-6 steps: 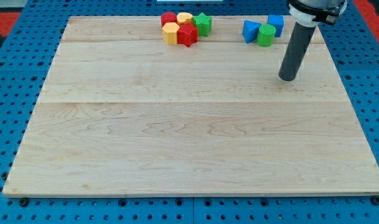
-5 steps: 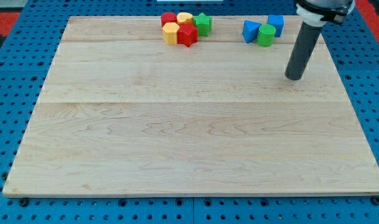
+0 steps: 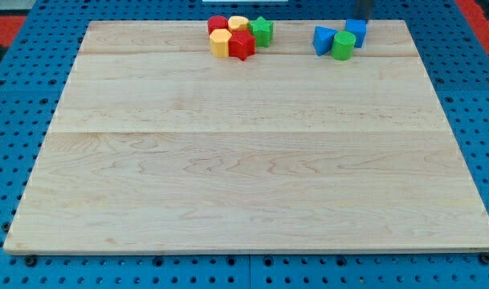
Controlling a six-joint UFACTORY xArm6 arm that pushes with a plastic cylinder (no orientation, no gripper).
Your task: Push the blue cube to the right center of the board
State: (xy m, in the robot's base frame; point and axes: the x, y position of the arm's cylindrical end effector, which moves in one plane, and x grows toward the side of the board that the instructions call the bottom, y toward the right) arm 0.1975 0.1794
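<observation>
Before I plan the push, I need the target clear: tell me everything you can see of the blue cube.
The blue cube is a small, solid-looking, bright blue block, sitting flat near the board's top edge toward the view's right. The green cylinder seems to touch its lower left; the blue triangular block lies just left. My tip sits right behind the cube.

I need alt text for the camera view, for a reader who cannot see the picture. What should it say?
A wooden board on a blue pegboard holds two block groups along the view's top edge: a blue cube, a blue wedge-like block and a green cylinder toward the right, and red, yellow and green blocks near the centre. My tip barely shows, just above the blue cube.
</observation>
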